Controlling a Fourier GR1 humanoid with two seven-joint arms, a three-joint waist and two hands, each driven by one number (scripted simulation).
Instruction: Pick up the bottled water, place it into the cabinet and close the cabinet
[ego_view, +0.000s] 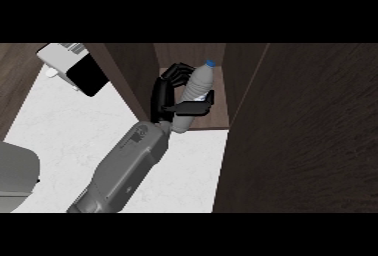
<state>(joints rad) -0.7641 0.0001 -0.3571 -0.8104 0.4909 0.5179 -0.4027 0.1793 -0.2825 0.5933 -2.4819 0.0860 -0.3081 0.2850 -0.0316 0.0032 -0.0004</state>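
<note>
Grey forearm (125, 165) comes in from the lower edge, left of centre, and runs up across the white table (74, 130) to the cabinet (192, 50). Taken as the left arm. Left robot hand (164, 97) sits at the cabinet mouth, curled round the bottled water (198, 82): palm against the bottle's left side, fingers wrapped over the far side, thumb crossing the near side. Side grip leaves the blue cap and the base free, which suits setting it down upright. Bottle is inside the opening, cap leaning toward the back right, base close to the front edge of the cabinet floor. Cannot tell if the base touches that floor or hangs just above it. Right robot hand does not show. Broad dark wood panel (303, 130) fills the right side, probably the open door, swung clear so the arm can pass. Judgement: placing step in hand, closing not yet done; the bottle wants to go a little deeper before release so the door can shut past it. White appliance with a black front (66, 55) stands at far left, well apart.
</note>
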